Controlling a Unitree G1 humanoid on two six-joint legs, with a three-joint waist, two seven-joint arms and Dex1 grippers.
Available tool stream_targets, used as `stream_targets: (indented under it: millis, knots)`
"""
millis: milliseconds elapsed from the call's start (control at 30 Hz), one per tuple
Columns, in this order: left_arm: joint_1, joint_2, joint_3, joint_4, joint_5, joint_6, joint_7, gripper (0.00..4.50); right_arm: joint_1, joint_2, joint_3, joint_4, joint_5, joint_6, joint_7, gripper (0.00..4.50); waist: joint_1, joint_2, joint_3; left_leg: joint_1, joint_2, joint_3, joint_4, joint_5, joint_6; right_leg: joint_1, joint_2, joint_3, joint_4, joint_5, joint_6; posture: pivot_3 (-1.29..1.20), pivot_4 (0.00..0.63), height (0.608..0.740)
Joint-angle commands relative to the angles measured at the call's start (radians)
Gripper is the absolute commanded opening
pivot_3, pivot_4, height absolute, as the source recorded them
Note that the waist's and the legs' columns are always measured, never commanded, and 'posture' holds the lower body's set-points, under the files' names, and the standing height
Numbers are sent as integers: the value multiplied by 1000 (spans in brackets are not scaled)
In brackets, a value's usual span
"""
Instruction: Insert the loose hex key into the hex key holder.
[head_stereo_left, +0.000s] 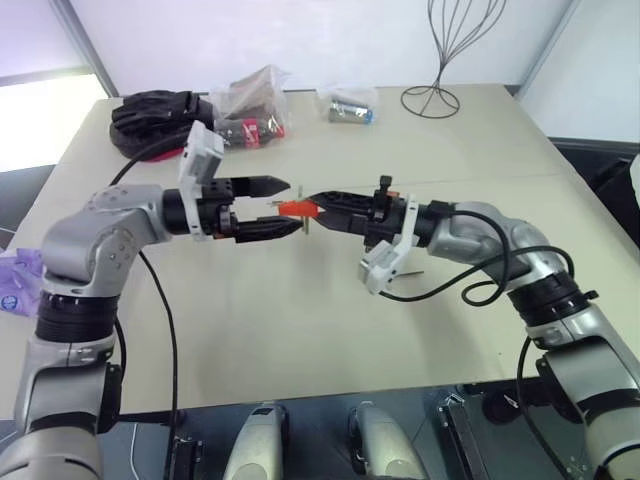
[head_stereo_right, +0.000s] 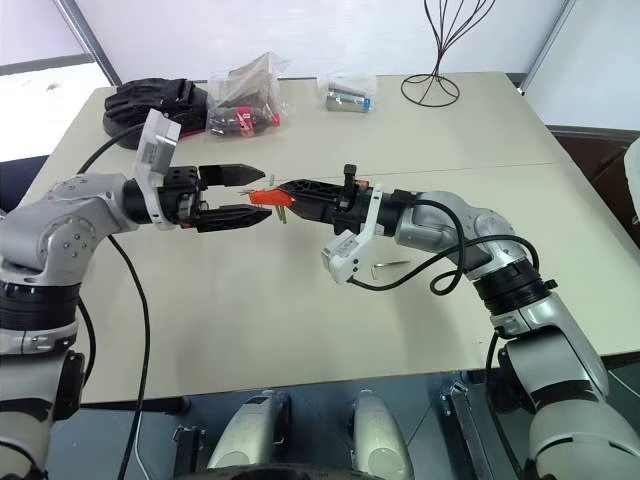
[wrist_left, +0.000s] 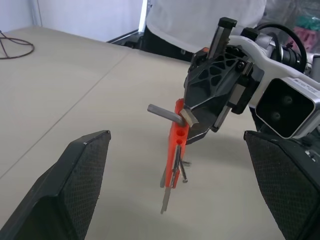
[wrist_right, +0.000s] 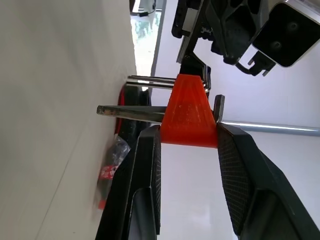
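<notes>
Above the middle of the beige table (head_stereo_left: 300, 330), the two grippers face each other tip to tip. The right gripper (head_stereo_left: 318, 208) has its fingers clamped on the orange-red hex key holder (head_stereo_left: 295, 208), which hangs clear of the tabletop with a few short grey keys sticking out of it. The left gripper (head_stereo_left: 283, 206), at 9 o'clock of the holder, has its jaws wide apart with the holder's near end between them, one finger above the holder and one below. The loose hex key (head_stereo_right: 391, 266) lies flat on the table, well apart from the holder at about 4 o'clock of it, under the right forearm. At the far side of the table, around 10 to 1 o'clock, sit a black glove (head_stereo_left: 160, 110), a red-and-black packet in clear plastic (head_stereo_left: 252, 110), a small bagged metal part (head_stereo_left: 350, 108) and a wire stand (head_stereo_left: 440, 60)
</notes>
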Motion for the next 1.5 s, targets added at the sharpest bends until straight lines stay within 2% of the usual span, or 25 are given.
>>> stream_targets:
  millis: [33,100,133,167,333,833,1067,1333,1500]
  knots:
    - [5,2,9,-33,-4,-16,-6,4238,-4,3,-41,-38,35,7,7,1017,0,0,0,0,0,0,0,0,0,0,0,0,0,0,0,0,150,740]
    - [10,1,7,-37,-3,-17,-7,3691,-5,6,-42,-40,41,13,13,1017,0,0,0,0,0,0,0,0,0,0,0,0,0,0,0,0,150,740]
    - [11,1,6,-38,-3,-17,-7,3249,-5,7,-43,-41,43,15,16,1017,1,0,0,0,0,0,1,0,0,0,0,0,1,0,0,0,150,740]
    - [13,0,5,-39,-2,-18,-7,2618,-4,8,-43,-43,46,17,18,1017,1,0,0,0,0,0,1,0,0,0,0,0,1,0,0,0,150,740]
    - [14,-8,0,-36,4,-27,-7,114,8,16,-42,-71,63,35,42,1017,1,0,0,0,0,0,2,0,0,0,0,0,1,0,0,0,150,740]
    - [17,-37,-3,-45,8,-31,16,51,64,27,-47,-154,117,95,139,1017,2,0,0,0,0,-1,4,0,0,1,0,0,2,0,0,0,150,740]
    - [26,-40,-6,-55,17,-39,18,0,71,28,-46,-172,123,110,181,4471,2,0,0,0,0,-2,4,0,0,2,0,-1,2,0,0,0,150,740]
    - [44,-30,-1,-76,28,-51,25,0,129,-97,-93,-155,192,192,308,4471,6,0,0,0,0,-2,8,0,1,4,0,-2,2,0,0,0,150,740]
    - [57,-21,-2,-91,40,-66,28,0,163,-248,-79,-99,329,312,567,4471,7,0,0,0,1,-3,10,-1,1,6,0,-3,2,0,0,0,150,740]
